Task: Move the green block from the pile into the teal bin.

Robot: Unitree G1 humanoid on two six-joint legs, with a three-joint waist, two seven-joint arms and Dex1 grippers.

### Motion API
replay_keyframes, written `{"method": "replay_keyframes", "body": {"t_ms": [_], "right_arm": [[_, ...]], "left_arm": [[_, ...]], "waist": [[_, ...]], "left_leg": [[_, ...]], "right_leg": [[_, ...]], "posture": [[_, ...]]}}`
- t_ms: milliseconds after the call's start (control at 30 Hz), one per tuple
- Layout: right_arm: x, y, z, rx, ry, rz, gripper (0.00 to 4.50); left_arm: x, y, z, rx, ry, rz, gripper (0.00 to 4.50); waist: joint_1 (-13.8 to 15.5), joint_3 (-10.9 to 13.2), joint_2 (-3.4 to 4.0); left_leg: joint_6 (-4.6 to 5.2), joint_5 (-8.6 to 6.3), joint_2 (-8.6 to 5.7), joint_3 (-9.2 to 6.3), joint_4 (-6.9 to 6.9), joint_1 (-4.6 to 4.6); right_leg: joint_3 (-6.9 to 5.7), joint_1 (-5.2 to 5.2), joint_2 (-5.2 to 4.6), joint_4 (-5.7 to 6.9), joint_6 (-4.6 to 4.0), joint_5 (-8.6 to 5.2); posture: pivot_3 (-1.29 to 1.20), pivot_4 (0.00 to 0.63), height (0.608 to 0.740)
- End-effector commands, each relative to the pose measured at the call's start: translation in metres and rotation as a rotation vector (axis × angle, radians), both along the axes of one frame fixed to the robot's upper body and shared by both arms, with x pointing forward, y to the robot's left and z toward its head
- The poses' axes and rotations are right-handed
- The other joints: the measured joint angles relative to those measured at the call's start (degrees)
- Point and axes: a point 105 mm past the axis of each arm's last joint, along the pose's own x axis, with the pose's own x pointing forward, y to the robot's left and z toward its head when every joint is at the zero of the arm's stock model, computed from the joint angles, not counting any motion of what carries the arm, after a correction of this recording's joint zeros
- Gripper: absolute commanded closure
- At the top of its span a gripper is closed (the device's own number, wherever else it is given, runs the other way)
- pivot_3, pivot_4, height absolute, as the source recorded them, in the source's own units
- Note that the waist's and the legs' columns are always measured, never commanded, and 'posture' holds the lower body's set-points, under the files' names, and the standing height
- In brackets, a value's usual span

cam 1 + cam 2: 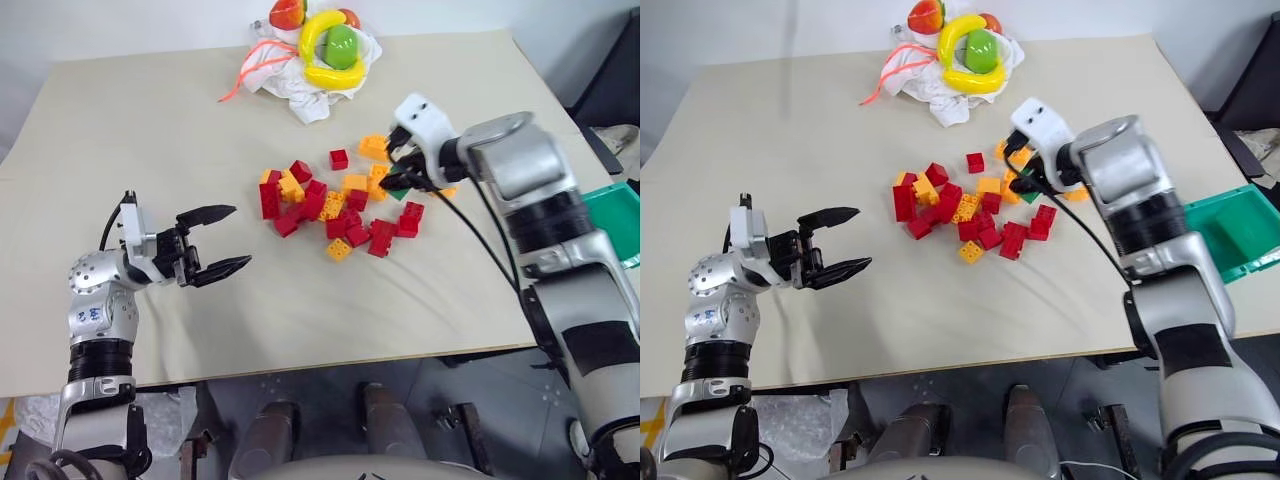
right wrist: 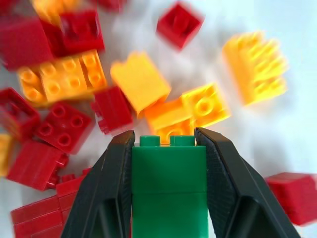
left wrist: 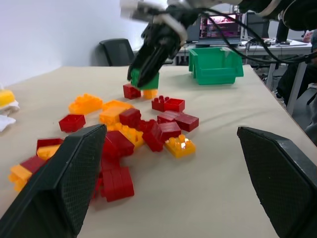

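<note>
Pinching the green block between its 2 black fingers, the right claw hangs over the far right edge of the pile, the brick gripped on its 2 side faces with its studs pointing away from the wrist. In the left wrist view the block looks lifted just above the red and orange bricks, though blur makes that hard to confirm. The teal bin sits at the bench's right edge, well apart from the pile and to the right of the loaded claw, so the carry likely runs rightward. The left claw is spread wide and empty, left of the pile, much farther from the bin.
</note>
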Motion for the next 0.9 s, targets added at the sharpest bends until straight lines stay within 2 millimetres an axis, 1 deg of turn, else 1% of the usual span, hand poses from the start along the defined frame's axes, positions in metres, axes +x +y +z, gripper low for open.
{"method": "replay_keyframes", "body": {"t_ms": [33,67,100,167,200,267,367,467,567,600,633,667,700,767,867,900], "right_arm": [[-0.015,-0.008,0.024,0.037,-0.097,0.032,3.00],[-0.019,-0.016,0.027,0.036,-0.113,0.022,3.00],[-0.025,-0.030,0.030,0.026,-0.131,0.002,3.00],[-0.045,-0.071,0.034,-0.061,-0.165,-0.032,3.00],[-0.054,-0.084,0.035,-0.107,-0.170,-0.035,3.00],[-0.067,-0.112,0.043,-0.159,-0.173,-0.104,3.00],[-0.085,-0.150,0.051,-0.234,-0.146,-0.210,3.00],[-0.094,-0.181,0.053,-0.303,-0.131,-0.308,3.00],[-0.099,-0.204,0.048,-0.336,-0.099,-0.371,3.00],[-0.103,-0.218,0.032,-0.379,-0.003,-0.394,2.65],[-0.105,-0.228,0.021,-0.426,0.053,-0.399,2.28],[-0.106,-0.235,0.015,-0.432,0.079,-0.426,2.09],[-0.106,-0.239,0.012,-0.431,0.089,-0.445,1.76],[-0.102,-0.242,0.012,-0.423,0.072,-0.462,1.04],[-0.096,-0.239,0.015,-0.416,0.040,-0.453,0.04],[-0.093,-0.233,0.019,-0.386,0.019,-0.438,0.04]], "left_arm": [[0.002,-0.014,0.008,0.018,-0.033,-0.036,0.00],[0.004,-0.021,0.008,0.025,-0.028,-0.050,0.00],[0.006,-0.031,0.008,0.036,-0.024,-0.071,0.00],[0.006,-0.057,0.008,0.071,-0.016,-0.150,0.00],[0.006,-0.065,0.008,0.083,-0.017,-0.176,0.00],[0.006,-0.079,0.009,0.099,-0.018,-0.214,0.00],[0.009,-0.095,0.011,0.114,-0.015,-0.247,0.00],[0.014,-0.110,0.007,0.165,-0.004,-0.258,0.00],[0.017,-0.119,0.007,0.169,-0.005,-0.274,0.00],[0.020,-0.123,0.007,0.168,-0.005,-0.267,0.00],[0.023,-0.126,0.007,0.168,-0.005,-0.261,0.00],[0.025,-0.128,0.008,0.161,-0.008,-0.254,0.00],[0.026,-0.129,0.009,0.155,-0.011,-0.250,0.00],[0.030,-0.129,0.009,0.151,-0.005,-0.227,0.00],[0.032,-0.126,0.010,0.147,0.002,-0.208,0.00],[0.035,-0.123,0.011,0.131,0.026,-0.186,0.00]], "waist": [[-0.1,0.0,0.00],[-0.1,0.0,0.00],[0.0,0.0,0.00],[1.1,0.0,-0.02],[1.7,0.0,0.01],[1.9,0.0,0.01],[1.4,0.0,0.03],[1.2,0.0,0.02],[1.2,0.0,0.02],[1.3,0.0,0.02],[1.4,0.0,0.02],[1.4,0.0,0.01],[1.4,0.1,0.00],[1.5,0.1,0.04],[1.3,0.1,0.04],[1.3,0.1,0.04]], "left_leg": [[0.01,0.00,-0.03,0.00,0.02,0.00],[0.02,-0.01,-0.05,0.02,0.02,0.00],[0.03,-0.01,-0.06,0.03,0.03,0.00],[0.04,-0.01,-0.09,0.00,0.03,-0.03],[0.07,-0.02,-0.11,0.02,0.04,-0.05],[0.14,-0.03,-0.27,0.04,0.04,-0.14],[0.21,-0.08,-0.30,0.29,0.03,-0.10],[0.21,-0.08,-0.26,0.43,0.02,0.03],[0.22,-0.08,-0.24,0.80,0.01,0.25],[0.23,-0.08,-0.23,0.84,0.03,0.26],[0.24,-0.08,-0.24,0.85,0.09,0.25],[0.27,-0.06,-0.25,0.88,0.10,0.20],[0.28,-0.06,-0.25,0.92,0.15,0.20],[0.31,-0.07,-0.22,0.92,0.18,0.17],[0.35,-0.08,-0.19,1.01,0.15,0.16],[0.35,-0.08,-0.18,1.07,0.12,0.16]], "right_leg": [[0.01,0.01,-0.02,0.00,0.01,0.00],[0.02,0.01,-0.03,0.01,0.02,0.01],[0.03,0.01,-0.03,0.01,0.02,0.01],[-0.02,0.02,-0.07,-0.01,0.02,0.01],[-0.04,0.03,-0.06,-0.05,0.04,0.01],[-0.10,0.01,-0.11,-0.10,0.06,0.03],[0.02,0.00,-0.08,-0.22,0.16,0.08],[0.09,0.04,-0.02,-0.30,0.16,0.09],[0.41,0.05,0.03,-0.24,0.16,0.09],[0.45,0.05,0.03,-0.24,0.18,0.10],[0.48,0.05,0.02,-0.23,0.21,0.12],[0.51,0.04,0.01,-0.24,0.25,0.15],[0.54,0.04,0.02,-0.25,0.27,0.18],[0.65,0.01,-0.02,-0.26,0.34,0.22],[0.81,-0.07,-0.03,-0.27,0.40,0.25],[0.85,-0.10,-0.03,-0.27,0.40,0.25]], "posture": [[0.00,0.150,0.740],[0.00,0.150,0.740],[0.00,0.150,0.740],[0.00,0.150,0.740],[0.00,0.150,0.740],[0.00,0.150,0.740],[0.00,0.150,0.740],[0.00,0.150,0.740],[0.00,0.150,0.740],[0.00,0.150,0.740],[0.00,0.150,0.740],[0.00,0.150,0.740],[0.00,0.150,0.740],[0.00,0.150,0.740],[0.00,0.150,0.740],[0.00,0.150,0.740]]}}
